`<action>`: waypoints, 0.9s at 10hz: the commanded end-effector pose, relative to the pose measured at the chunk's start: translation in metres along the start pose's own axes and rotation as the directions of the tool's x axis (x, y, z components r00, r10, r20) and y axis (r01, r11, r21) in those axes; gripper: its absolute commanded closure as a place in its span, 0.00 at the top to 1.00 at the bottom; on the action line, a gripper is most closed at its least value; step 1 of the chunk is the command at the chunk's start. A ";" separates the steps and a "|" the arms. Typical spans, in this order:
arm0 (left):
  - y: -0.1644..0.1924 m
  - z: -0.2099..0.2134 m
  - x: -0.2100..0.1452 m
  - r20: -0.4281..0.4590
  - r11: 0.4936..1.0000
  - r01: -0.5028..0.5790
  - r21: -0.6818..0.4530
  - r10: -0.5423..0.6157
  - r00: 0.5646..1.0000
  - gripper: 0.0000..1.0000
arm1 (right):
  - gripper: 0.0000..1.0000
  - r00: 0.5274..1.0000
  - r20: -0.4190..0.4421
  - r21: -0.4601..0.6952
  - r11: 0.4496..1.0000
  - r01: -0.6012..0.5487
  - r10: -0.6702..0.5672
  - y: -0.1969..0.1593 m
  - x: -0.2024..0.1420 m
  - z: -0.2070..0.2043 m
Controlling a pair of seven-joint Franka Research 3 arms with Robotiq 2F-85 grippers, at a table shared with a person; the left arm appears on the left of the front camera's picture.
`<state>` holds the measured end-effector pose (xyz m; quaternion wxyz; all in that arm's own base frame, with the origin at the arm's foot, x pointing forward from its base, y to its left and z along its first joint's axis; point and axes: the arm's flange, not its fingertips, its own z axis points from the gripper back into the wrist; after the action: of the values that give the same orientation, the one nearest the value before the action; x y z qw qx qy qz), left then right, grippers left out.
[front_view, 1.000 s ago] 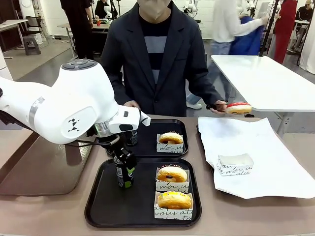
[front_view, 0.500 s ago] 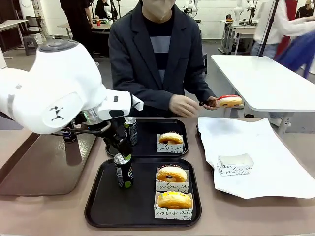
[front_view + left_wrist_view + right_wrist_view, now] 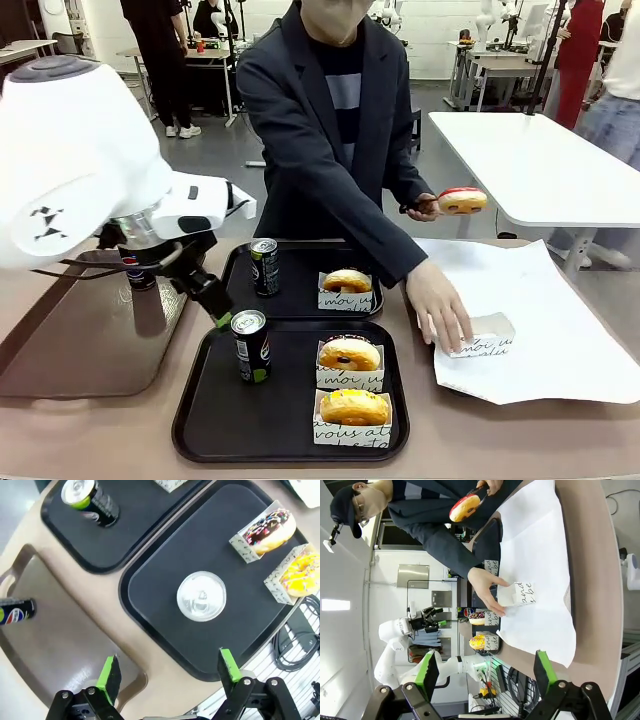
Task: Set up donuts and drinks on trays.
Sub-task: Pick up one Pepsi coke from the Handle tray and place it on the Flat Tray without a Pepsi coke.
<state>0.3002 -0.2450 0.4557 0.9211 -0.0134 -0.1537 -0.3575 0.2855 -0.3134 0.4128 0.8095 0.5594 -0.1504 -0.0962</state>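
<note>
On the brown tray [image 3: 90, 350] at left stands a Pepsi can [image 3: 135, 270]. The left gripper [image 3: 167, 672] hangs open above the near black tray [image 3: 210, 420], whose drink can [image 3: 251, 346] stands free beside two sleeved donuts [image 3: 350, 380]. The far black tray [image 3: 300, 300] holds a can [image 3: 264, 266] and a donut [image 3: 347, 283]. The right gripper [image 3: 485, 672] is open, holding nothing.

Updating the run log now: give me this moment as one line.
left gripper: open, above near tray | can: upright on near tray, released | right gripper: open, empty | person's hand: on paper sleeve
</note>
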 end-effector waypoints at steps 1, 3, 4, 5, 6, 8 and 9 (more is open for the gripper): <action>0.009 0.006 -0.022 0.006 0.999 -0.047 0.020 0.046 0.999 1.00 | 1.00 1.000 0.002 0.009 1.000 -0.005 0.005 0.000 -0.001 0.000; 0.018 0.005 -0.030 -0.005 0.993 -0.110 0.038 0.110 0.994 1.00 | 1.00 1.000 0.002 0.009 1.000 -0.005 0.005 0.000 -0.001 0.000; 0.020 -0.001 -0.034 -0.027 0.989 -0.140 0.050 0.141 0.990 1.00 | 1.00 1.000 0.002 0.009 1.000 -0.005 0.005 0.000 -0.001 0.000; 0.019 0.012 -0.006 0.007 0.998 -0.063 0.006 0.063 0.998 1.00 | 1.00 1.000 0.002 0.009 1.000 -0.005 0.005 0.000 -0.001 0.000; 0.019 0.012 -0.006 0.007 0.998 -0.063 0.006 0.063 0.998 1.00 | 1.00 1.000 0.002 0.009 1.000 -0.005 0.005 0.000 -0.001 0.000; 0.019 0.012 -0.006 0.007 0.998 -0.063 0.006 0.063 0.998 1.00 | 1.00 1.000 0.002 0.009 1.000 -0.005 0.005 0.000 -0.001 0.000; 0.019 0.012 -0.006 0.007 0.998 -0.063 0.006 0.063 0.998 1.00 | 1.00 1.000 0.002 0.009 1.000 -0.005 0.005 0.000 -0.001 0.000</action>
<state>0.3041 -0.2254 0.4665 0.9342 -0.0146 -0.1539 -0.3214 0.2855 -0.3134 0.4128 0.8095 0.5594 -0.1504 -0.0963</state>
